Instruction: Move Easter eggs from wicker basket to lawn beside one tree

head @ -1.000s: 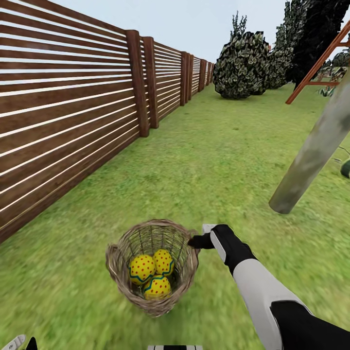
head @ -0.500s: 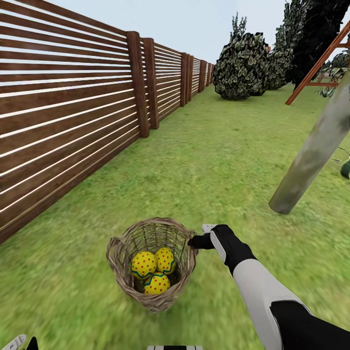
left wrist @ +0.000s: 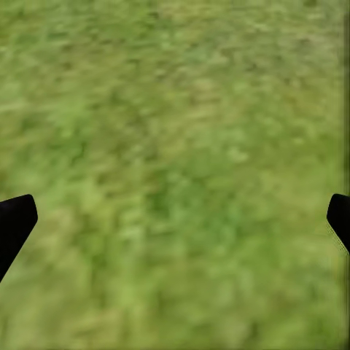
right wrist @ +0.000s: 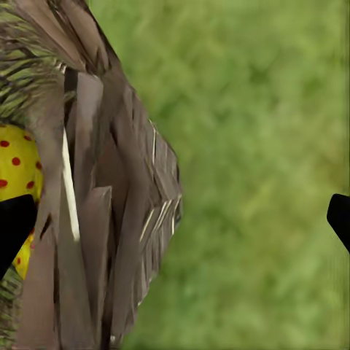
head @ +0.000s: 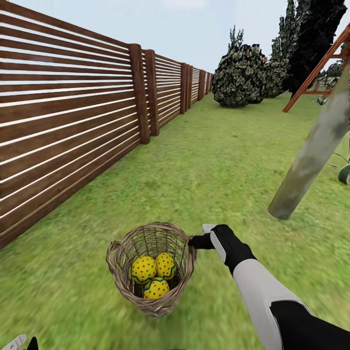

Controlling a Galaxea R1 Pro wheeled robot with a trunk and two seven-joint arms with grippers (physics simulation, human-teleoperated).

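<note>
While the right gripper (head: 197, 241) sits at the right rim of the wicker basket (head: 151, 266), its two black fingers look spread wide in the right wrist view, one finger (right wrist: 14, 230) inside the basket and the other out over the grass, so the basket's wall stands between them and they are not squeezed on it. All three Easter eggs (head: 154, 274) lie together at the bottom of the basket, touching each other, and the basket stands on the lawn (head: 209, 160) not far from the wooden fence (head: 73, 116). To do this step well, I think the gripper should go up over the rim, tip down, and close on just one egg, the top one, softly so it does not roll. The right arm (head: 262, 291) reaches forward and low, with its wrist bent toward the basket. The left gripper (left wrist: 175, 219) hangs over bare grass with its fingers far apart and nothing in them. The tree (head: 316, 146) trunk stands near, ahead and to the right of the basket.
</note>
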